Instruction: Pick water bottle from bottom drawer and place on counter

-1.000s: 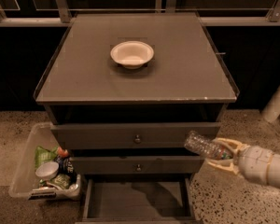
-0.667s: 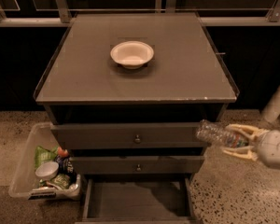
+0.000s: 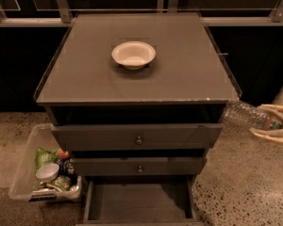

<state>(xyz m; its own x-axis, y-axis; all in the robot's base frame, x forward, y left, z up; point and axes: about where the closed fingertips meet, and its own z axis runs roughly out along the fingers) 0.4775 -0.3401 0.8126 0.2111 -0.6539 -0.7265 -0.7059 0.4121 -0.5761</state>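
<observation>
A clear crinkled water bottle (image 3: 243,113) hangs in the air at the right, just past the cabinet's front right corner and about level with the counter's edge. My gripper (image 3: 272,122), with pale curved fingers (image 3: 275,110), is shut on its right end near the frame's right edge. The bottom drawer (image 3: 139,201) is pulled open at the bottom centre and its grey floor is bare. The counter (image 3: 174,74) is the large grey top, up and left of the bottle.
A white bowl (image 3: 133,54) sits near the middle of the counter. Two knob-fronted drawers (image 3: 138,138) stand partly open above the bottom one. A clear bin of packets (image 3: 45,166) is on the floor at the left. Speckled floor lies at the right.
The gripper has carried the water bottle up and to the right, from beside the middle drawers to the level of the counter's edge.
</observation>
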